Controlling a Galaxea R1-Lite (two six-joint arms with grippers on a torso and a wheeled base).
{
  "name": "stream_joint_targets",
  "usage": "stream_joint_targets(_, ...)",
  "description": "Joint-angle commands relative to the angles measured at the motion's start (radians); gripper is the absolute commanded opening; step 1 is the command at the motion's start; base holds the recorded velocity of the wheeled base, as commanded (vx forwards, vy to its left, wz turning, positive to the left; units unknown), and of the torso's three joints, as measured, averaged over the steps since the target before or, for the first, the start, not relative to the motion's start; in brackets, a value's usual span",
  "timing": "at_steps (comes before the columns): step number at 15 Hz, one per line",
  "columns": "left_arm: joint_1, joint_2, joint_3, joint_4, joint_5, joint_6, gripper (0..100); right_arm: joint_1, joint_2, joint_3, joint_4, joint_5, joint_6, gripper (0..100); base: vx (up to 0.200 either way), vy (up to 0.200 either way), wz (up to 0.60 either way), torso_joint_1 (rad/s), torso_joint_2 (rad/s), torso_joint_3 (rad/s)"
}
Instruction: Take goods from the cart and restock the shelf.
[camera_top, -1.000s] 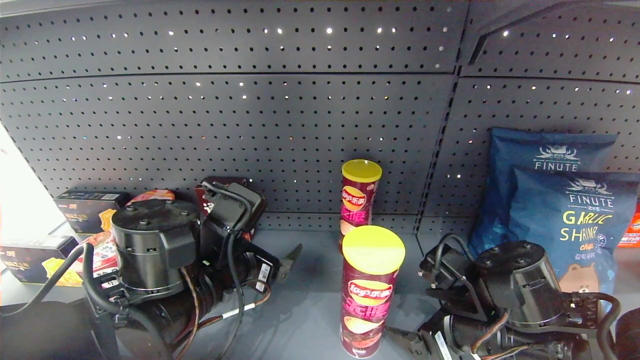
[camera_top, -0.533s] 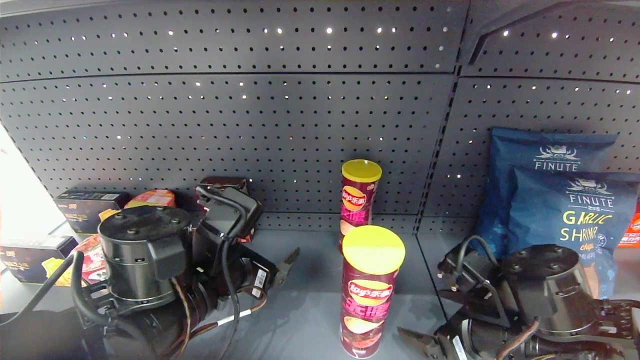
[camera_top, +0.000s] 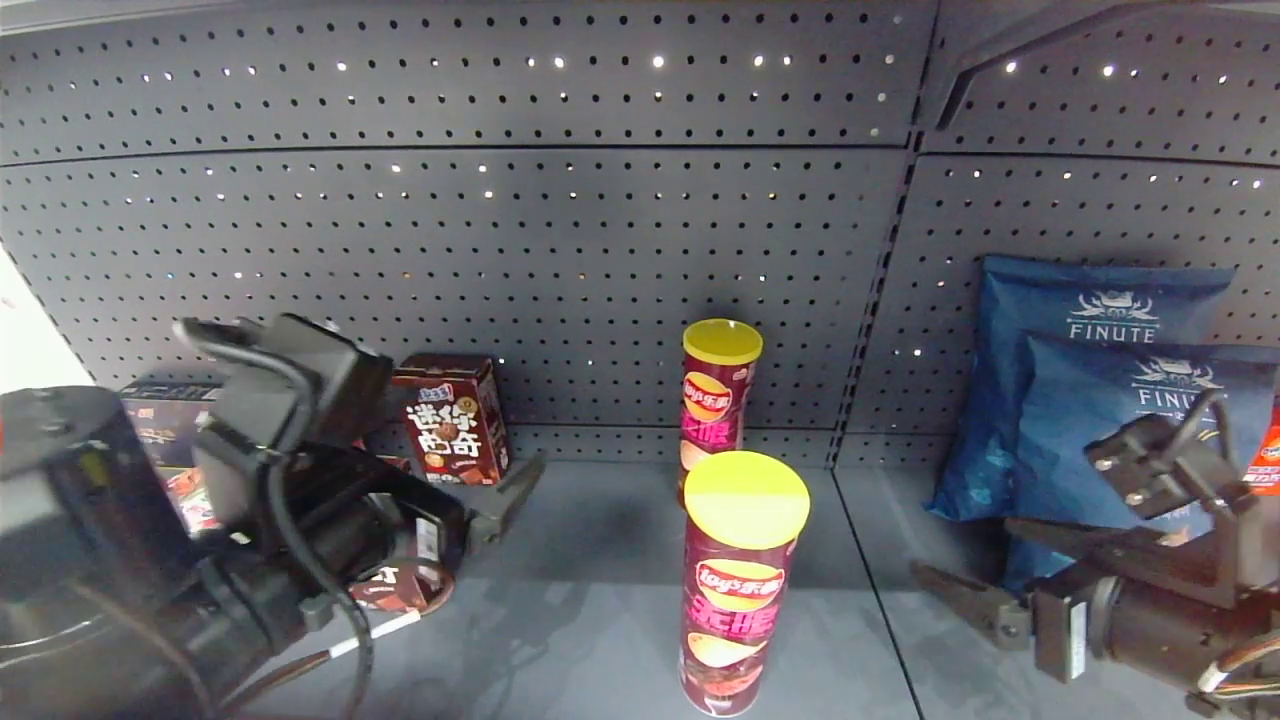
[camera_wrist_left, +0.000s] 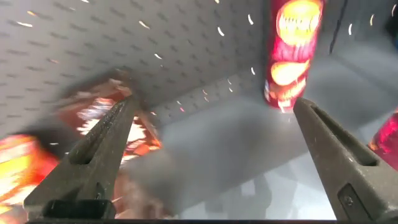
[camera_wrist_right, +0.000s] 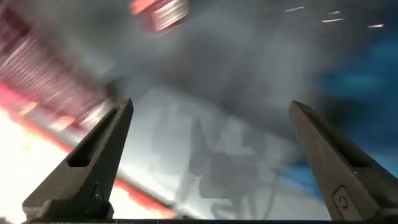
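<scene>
Two dark red chip cans with yellow lids stand upright on the grey shelf (camera_top: 600, 610), one in front (camera_top: 745, 580) and one behind it (camera_top: 720, 395). My left gripper (camera_top: 500, 495) is low on the shelf, left of the cans, open and holding nothing. In the left wrist view its fingers (camera_wrist_left: 93, 168) spread wide, with the back can (camera_wrist_left: 289, 56) ahead of them. My right gripper (camera_top: 965, 555) is to the right of the cans, in front of the blue bags, also open and holding nothing. The right wrist view shows this gripper (camera_wrist_right: 210, 107) over bare shelf floor.
A brown snack box (camera_top: 450, 420) stands at the pegboard back wall, left of the cans. Dark boxes (camera_top: 160, 410) sit at the far left behind my left arm. Two blue chip bags (camera_top: 1100, 330) lean at the right. Shelf floor lies bare between the cans and each gripper.
Both arms have drawn away from the cans: the left arm went left, uncovering the brown box, and the right arm went right toward the blue bags. The cans kept still.
</scene>
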Motion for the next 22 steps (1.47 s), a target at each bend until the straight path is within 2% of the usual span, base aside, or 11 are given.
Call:
stream_joint_targets(1, 0.080, -0.190, 0.090, 0.006, 0.001, 0.001, 100, -0.121, -0.166, 0.047, 0.006, 0.000, -0.001, 100, 0.000, 0.000, 0.00, 0.000, 0.00, 0.000)
stream_joint_targets(3, 0.182, -0.322, 0.163, 0.026, 0.001, 0.001, 100, -0.218, -0.237, 0.074, 0.009, 0.000, -0.005, 100, 0.000, 0.000, 0.00, 0.000, 0.00, 0.000)
stream_joint_targets(5, 0.340, -0.510, 0.251, 0.118, 0.004, -0.002, 100, -0.351, -0.310, 0.084, 0.027, -0.001, -0.015, 100, 0.000, 0.000, 0.00, 0.000, 0.00, 0.000)
stream_joint_targets(8, 0.505, -0.704, 0.370, 0.162, 0.008, -0.011, 100, -0.427, -0.430, 0.113, 0.125, -0.029, -0.022, 100, 0.000, 0.000, 0.00, 0.000, 0.00, 0.000)
stream_joint_targets(11, 0.699, -1.032, 0.403, 0.518, 0.007, -0.050, 100, -0.434, -0.643, 0.214, 0.312, -0.227, -0.024, 100, 0.000, 0.000, 0.00, 0.000, 0.00, 0.000)
stream_joint_targets(14, 0.718, -1.254, 0.401, 0.753, 0.004, -0.063, 100, -0.508, -0.778, 0.248, 0.398, -0.304, -0.025, 100, 0.000, 0.000, 0.00, 0.000, 0.00, 0.000)
stream_joint_targets(15, 0.716, -1.285, 0.409, 0.776, 0.004, -0.065, 100, -0.540, -0.804, 0.259, 0.400, -0.305, -0.030, 100, 0.000, 0.000, 0.00, 0.000, 0.00, 0.000)
stream_joint_targets(16, 0.716, -1.293, 0.413, 0.786, -0.003, -0.100, 100, -0.655, -0.901, 0.312, 0.400, -0.304, -0.061, 100, 0.000, 0.000, 0.00, 0.000, 0.00, 0.000)
stream_joint_targets(18, 0.716, -1.291, 0.436, 0.777, -0.046, -0.102, 100, -0.738, -1.065, 0.404, 0.400, -0.259, -0.099, 100, 0.000, 0.000, 0.00, 0.000, 0.00, 0.000)
stream_joint_targets(21, 0.716, -1.291, 0.461, 0.760, -0.079, -0.117, 100, -0.732, -1.149, 0.409, 0.423, -0.006, -0.101, 100, 0.000, 0.000, 0.00, 0.000, 0.00, 0.000)
stream_joint_targets(22, 0.716, -1.291, 0.461, 0.760, -0.108, -0.126, 100, -0.733, -1.149, 0.426, 0.386, 0.180, -0.113, 100, 0.000, 0.000, 0.00, 0.000, 0.00, 0.000)
